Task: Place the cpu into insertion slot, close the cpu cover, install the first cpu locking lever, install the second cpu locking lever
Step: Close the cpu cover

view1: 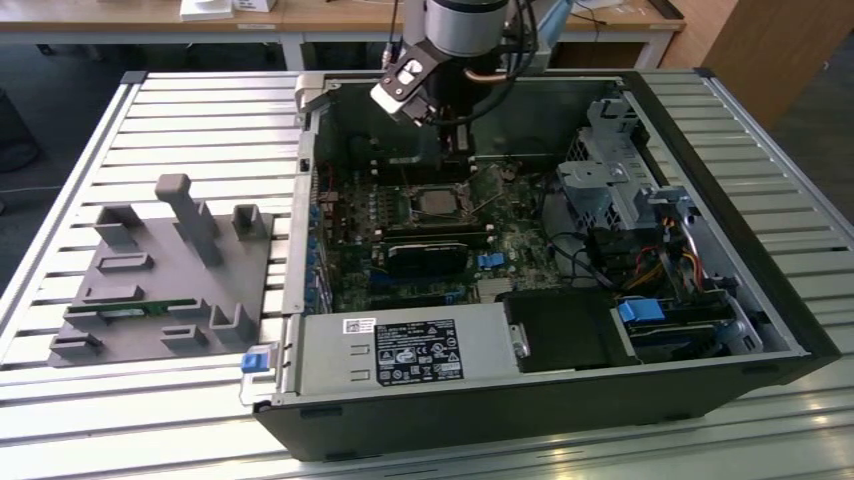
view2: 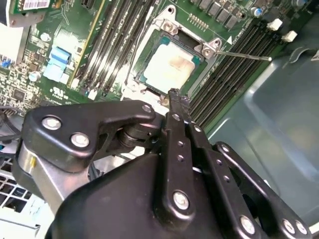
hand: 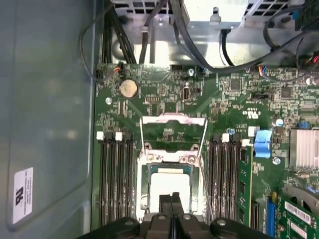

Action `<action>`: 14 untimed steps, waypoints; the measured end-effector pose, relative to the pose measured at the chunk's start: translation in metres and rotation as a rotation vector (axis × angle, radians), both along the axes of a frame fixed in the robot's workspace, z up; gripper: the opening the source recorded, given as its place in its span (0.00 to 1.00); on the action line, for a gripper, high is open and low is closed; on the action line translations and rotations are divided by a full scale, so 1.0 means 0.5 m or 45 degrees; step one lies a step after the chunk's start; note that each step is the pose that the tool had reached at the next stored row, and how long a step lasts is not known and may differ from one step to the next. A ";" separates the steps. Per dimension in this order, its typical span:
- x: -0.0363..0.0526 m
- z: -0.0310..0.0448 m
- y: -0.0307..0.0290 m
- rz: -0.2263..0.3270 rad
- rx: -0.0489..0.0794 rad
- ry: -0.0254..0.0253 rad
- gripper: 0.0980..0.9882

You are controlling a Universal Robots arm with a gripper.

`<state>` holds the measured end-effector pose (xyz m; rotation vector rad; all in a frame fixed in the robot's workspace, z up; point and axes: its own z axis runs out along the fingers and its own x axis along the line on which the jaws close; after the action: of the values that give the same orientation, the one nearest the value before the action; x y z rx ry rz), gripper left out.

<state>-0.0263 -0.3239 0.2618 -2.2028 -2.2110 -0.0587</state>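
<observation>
The cpu (hand: 167,185) lies flat in the insertion slot (hand: 144,199) on the green board, its pale metal top showing in both wrist views (view2: 169,67). In the exterior view it sits mid-case (view1: 434,203). The cpu cover (hand: 173,118) looks raised and tilted back behind the slot, with board visible through its cut-out. A thin locking lever rod (view2: 244,55) sticks out from a slot corner. My gripper (hand: 172,200) hovers just above the chip's near edge, shut with its black fingers pressed together and nothing between them (view2: 174,95) (view1: 457,168).
Long black memory slots (hand: 117,179) flank the socket on both sides. The case wall (hand: 45,124), a drive cage (view1: 607,190) and the power supply (view1: 400,350) hem in the board. A grey fixture block (view1: 160,270) sits outside on the slatted table.
</observation>
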 end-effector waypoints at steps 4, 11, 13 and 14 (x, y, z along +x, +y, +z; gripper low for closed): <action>0.004 0.000 0.000 0.000 0.000 0.0002 0.02; 0.034 -0.002 0.000 0.000 0.000 0.0015 0.02; 0.042 -0.002 0.000 0.000 0.000 0.0024 0.02; 0.044 -0.003 0.000 0.004 0.000 0.0023 0.02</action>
<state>-0.0043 -0.3239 0.2605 -2.1987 -2.2135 -0.0562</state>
